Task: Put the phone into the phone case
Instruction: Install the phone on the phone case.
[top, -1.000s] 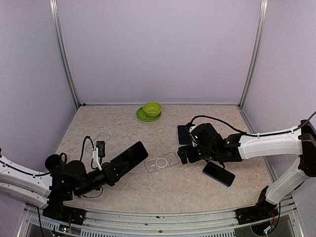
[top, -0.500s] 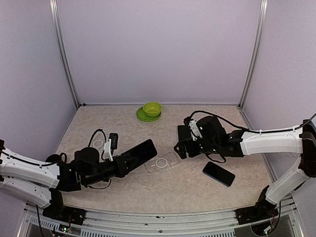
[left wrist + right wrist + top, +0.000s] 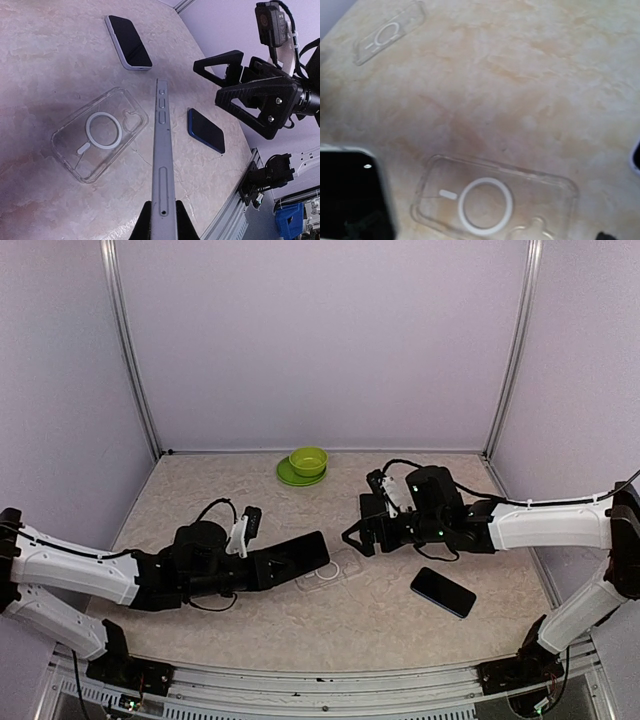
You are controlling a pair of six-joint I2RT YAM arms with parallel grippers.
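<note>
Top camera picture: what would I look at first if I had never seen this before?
Probably the middle, where the left gripper holds a dark phone close by the clear phone case. The right gripper hangs wide open just across from it. After that, the bright green bowl on its green plate near the back wall stands out.

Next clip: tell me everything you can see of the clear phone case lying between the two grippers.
The clear phone case looks like transparent plastic with rounded corners, a white ring and short bar on its back, and a camera cutout at one end. It is empty and lies flat on the marbled table. The phone in the left gripper hangs edge-on beside it; contact cannot be told.
</note>
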